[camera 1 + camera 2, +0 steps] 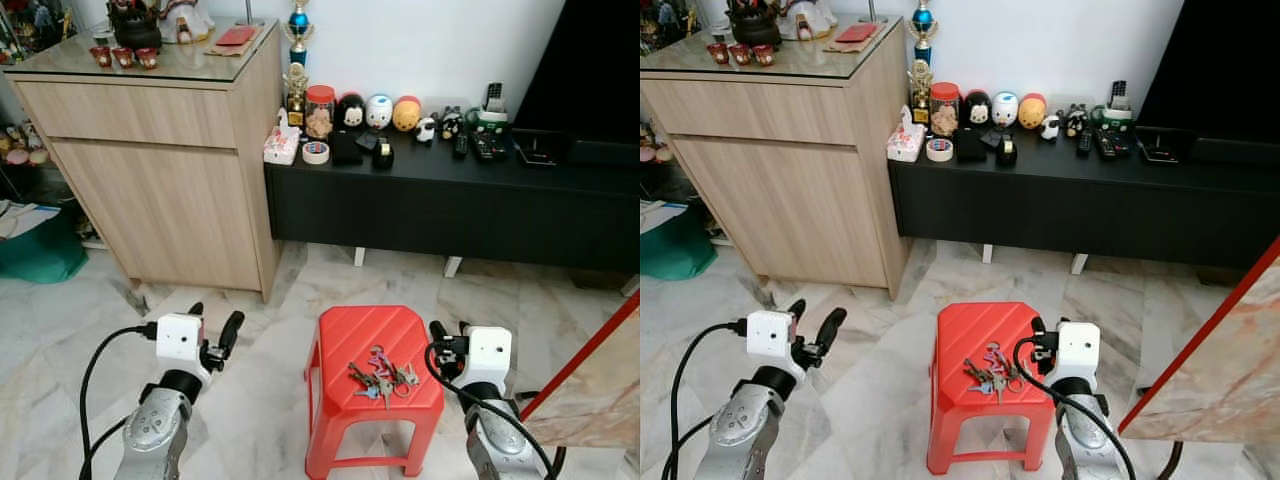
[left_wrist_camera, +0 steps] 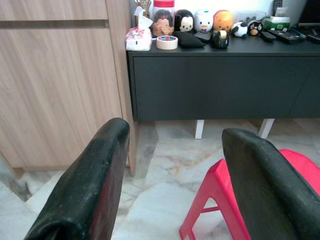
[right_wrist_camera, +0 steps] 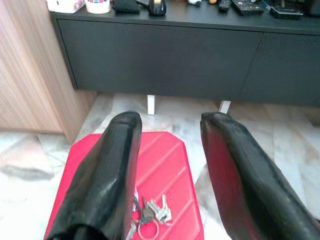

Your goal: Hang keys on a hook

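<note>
A bunch of keys (image 1: 381,378) with a pink tag lies on the front right part of a red plastic stool (image 1: 360,335) on the marble floor. My right gripper (image 3: 172,120) hovers just right of the stool and slightly behind the keys (image 3: 150,214), a little above seat height. Its fingers are open with nothing between them. My left gripper (image 1: 215,325) is raised to the left of the stool, apart from it. It is open and empty, pointing toward the black console (image 2: 220,85).
A tall wooden cabinet (image 1: 160,150) stands at the back left. A low black console (image 1: 450,200) with toys, tape and remotes runs along the wall. A marble slab with a red edge (image 1: 590,390) leans at the right. A green bag (image 1: 40,255) sits far left.
</note>
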Motion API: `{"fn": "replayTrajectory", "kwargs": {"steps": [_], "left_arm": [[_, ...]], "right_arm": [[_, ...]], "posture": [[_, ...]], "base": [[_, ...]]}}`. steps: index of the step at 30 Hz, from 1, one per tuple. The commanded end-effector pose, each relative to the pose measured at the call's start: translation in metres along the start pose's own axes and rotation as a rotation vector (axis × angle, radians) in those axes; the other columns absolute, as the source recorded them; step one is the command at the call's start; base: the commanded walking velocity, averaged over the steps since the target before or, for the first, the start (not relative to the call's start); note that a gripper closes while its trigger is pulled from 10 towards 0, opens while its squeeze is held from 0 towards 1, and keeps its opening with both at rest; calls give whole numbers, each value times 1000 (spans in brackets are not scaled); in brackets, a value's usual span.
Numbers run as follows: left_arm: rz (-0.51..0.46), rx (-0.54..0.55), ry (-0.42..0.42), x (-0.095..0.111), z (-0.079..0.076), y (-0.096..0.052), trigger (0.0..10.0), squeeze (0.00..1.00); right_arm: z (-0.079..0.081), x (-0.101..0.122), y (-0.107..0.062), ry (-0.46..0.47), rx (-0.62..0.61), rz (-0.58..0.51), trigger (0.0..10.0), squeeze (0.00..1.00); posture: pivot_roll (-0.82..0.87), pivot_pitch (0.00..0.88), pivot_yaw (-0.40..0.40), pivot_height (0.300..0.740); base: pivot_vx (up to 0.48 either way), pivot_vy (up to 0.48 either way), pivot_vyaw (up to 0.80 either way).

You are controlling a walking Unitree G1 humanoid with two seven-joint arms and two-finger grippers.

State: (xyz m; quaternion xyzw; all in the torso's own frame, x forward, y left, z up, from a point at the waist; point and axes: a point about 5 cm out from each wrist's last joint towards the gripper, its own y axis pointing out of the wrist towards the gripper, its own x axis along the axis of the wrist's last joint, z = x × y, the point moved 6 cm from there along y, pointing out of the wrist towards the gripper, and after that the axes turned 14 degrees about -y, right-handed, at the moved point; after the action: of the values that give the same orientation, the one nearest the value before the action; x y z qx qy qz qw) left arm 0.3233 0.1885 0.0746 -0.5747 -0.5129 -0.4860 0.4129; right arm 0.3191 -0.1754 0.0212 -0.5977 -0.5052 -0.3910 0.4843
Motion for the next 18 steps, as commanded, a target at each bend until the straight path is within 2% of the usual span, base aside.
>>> {"fn": "replayTrajectory", "kwargs": {"steps": [1, 18], "left_arm": [[9, -7, 5, 0, -2, 2, 10000, 0], [38, -17, 10, -6, -6, 1, 10000, 0]], "right_arm": [[1, -1, -1, 8, 5, 2, 10000, 0], [2, -2, 4, 7, 8, 17, 10000, 0]], "posture": [[17, 0, -39, 651], [27, 0, -39, 651]], "base": [[0, 0, 0], [0, 0, 0]]}}
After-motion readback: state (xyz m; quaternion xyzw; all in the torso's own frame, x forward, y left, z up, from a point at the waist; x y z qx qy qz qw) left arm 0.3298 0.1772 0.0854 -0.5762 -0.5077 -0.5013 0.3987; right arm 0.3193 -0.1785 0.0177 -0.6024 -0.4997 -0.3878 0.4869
